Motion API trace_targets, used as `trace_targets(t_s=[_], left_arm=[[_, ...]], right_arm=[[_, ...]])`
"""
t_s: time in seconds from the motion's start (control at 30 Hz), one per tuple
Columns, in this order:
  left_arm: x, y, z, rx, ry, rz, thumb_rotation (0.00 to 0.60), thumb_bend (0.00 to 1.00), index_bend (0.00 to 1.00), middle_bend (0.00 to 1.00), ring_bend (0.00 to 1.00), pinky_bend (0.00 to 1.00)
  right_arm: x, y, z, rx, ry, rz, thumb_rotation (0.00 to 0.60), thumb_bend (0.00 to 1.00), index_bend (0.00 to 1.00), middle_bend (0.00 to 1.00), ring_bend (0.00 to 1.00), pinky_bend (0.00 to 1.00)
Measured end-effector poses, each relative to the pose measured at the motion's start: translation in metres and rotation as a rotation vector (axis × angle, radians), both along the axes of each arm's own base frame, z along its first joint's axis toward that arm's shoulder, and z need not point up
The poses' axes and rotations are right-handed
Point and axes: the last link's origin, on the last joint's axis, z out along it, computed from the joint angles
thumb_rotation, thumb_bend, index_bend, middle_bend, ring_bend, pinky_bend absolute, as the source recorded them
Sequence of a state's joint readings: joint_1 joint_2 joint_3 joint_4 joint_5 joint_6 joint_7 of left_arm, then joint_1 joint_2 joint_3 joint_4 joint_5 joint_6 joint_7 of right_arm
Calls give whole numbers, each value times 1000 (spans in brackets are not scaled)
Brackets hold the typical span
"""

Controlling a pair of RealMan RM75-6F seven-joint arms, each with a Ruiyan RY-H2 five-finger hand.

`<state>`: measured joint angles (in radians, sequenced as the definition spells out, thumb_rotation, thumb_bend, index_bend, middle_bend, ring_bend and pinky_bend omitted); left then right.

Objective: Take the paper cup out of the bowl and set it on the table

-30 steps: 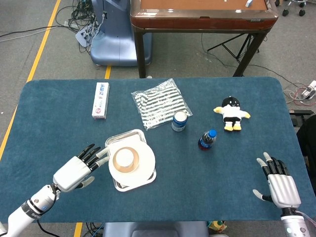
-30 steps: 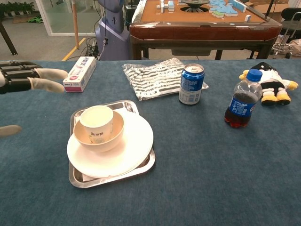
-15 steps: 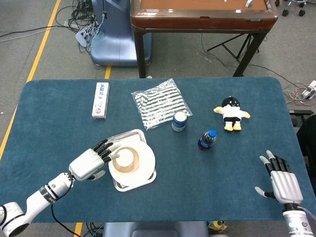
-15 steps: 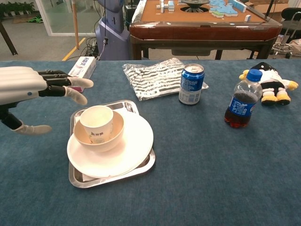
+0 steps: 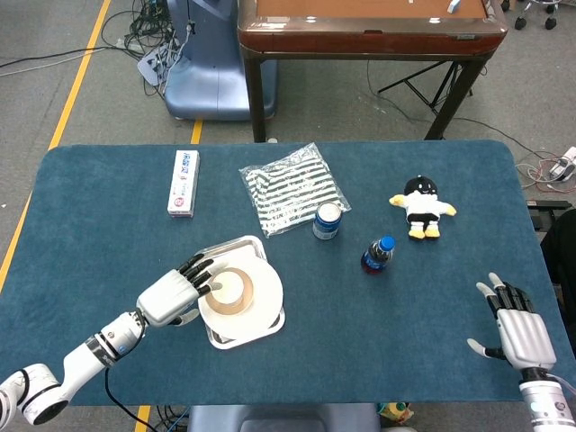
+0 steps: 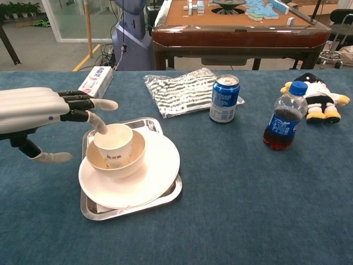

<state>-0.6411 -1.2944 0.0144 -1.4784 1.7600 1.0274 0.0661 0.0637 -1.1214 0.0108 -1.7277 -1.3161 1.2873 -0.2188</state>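
Landmark for all positions: the bowl (image 6: 116, 157)

Nearest the robot, right of the bowl and well apart from it, the right hand (image 5: 517, 329) sits at the table's near edge — fingers spread, nothing in it, seen only in the head view. Judged parked, out of the way of the reach.

Left of the bowl: left hand (image 6: 52, 113), fingers (image 6: 105, 104) apart and extended toward the rim of the paper cup (image 6: 113, 144), thumb hanging low on the near side. It grasps nothing; the spread looks set to straddle the cup. Whether a fingertip touches the rim, cannot tell.

The paper cup stands upright inside the bowl, not yet lifted. Bowl rests on a white plate (image 6: 157, 171), plate on a steel tray (image 6: 171, 193) — stacked, so a sideways pull could drag the lot; a straight lift seems safer.

Right of the bowl, further back: cola bottle (image 6: 283, 116), then blue can (image 6: 224, 98). Beyond the bowl, a striped cloth (image 6: 179, 88) lying flat. Behind and left, a small box (image 6: 95, 84). Far right, a plush toy (image 6: 320, 94).

Bare blue table (image 6: 248, 210) right of the tray, on the near side, looks a fair place to set the cup down
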Motion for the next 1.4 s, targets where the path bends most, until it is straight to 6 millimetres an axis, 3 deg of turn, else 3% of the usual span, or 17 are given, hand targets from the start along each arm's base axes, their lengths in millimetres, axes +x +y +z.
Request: trace_targets(t_s=[0.3, 1.4], left_arm=[[2, -8, -13, -14, -18, -6, 600, 319, 297, 0, 0, 0], [-5, 4, -33, -14, -66, -14, 600, 319, 444, 0, 0, 0]], right_arm=[[1, 1, 2, 5, -6, 11, 600, 224, 0, 0, 0, 0], [-1, -1, -4, 21, 9, -4, 600, 224, 0, 0, 0, 0]])
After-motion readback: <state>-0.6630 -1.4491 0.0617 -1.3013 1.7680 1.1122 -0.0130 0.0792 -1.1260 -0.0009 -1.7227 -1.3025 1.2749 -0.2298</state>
